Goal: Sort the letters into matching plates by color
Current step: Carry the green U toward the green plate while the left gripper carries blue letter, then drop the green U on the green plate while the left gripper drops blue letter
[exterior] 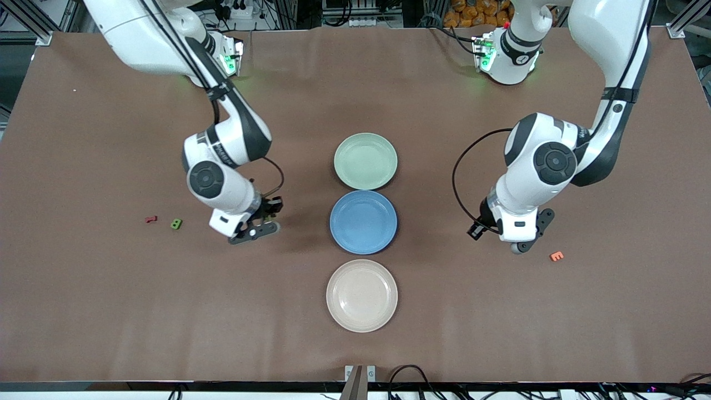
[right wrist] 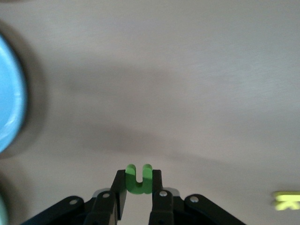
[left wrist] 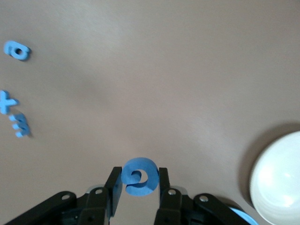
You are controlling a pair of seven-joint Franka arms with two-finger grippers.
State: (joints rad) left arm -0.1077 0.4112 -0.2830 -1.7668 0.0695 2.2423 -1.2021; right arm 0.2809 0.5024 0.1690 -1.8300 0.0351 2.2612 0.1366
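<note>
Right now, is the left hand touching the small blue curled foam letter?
Touching. The left wrist view shows the left hand closed on the small blue curled foam letter, both fingers pressed against its sides, no gap.

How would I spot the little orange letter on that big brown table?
Start at the column of three round plates mid-table and find the matte blue plate in the middle. Move toward the left arm's end of the table, just past the left claw, which is shut on a blue letter. The small chunky orange letter lies alone on the brown table, the only orange piece in sight.
</note>
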